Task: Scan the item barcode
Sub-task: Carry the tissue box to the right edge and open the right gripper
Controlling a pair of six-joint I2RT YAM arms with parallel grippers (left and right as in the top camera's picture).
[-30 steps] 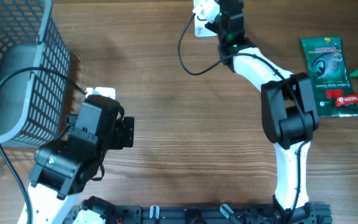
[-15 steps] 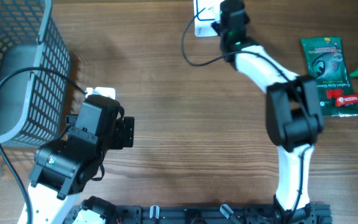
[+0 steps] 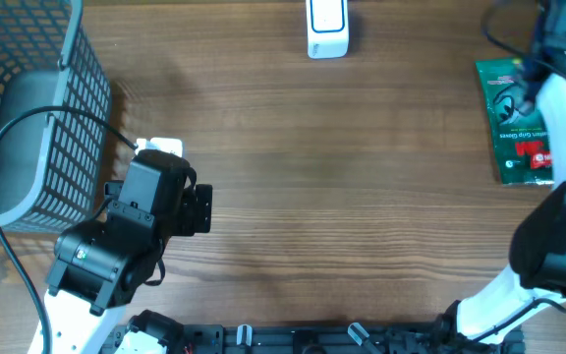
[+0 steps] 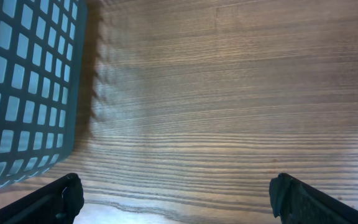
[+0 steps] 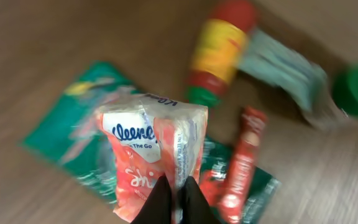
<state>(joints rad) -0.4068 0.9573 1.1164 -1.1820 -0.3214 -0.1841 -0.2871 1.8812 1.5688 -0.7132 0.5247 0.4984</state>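
Observation:
A red and white Kleenex tissue pack hangs in my right gripper, whose black fingers are shut on the pack's lower edge. In the overhead view the right gripper is at the far right back of the table, above a green packet; the pack does not show there. No barcode shows on it. The white scanner stands at the back centre, well left of that arm. My left gripper is open over bare wood, next to the basket, and holds nothing; from above the left gripper sits at the left front.
A grey wire basket fills the left back corner, its wall close to my left fingers. Under the right gripper lie a green packet, a red and yellow bottle, a red stick pack and a blurred pale packet.
My right arm has swung from the scanner at the back centre to the far right, over the pile of items, still gripping the tissue pack. The left arm has not moved.

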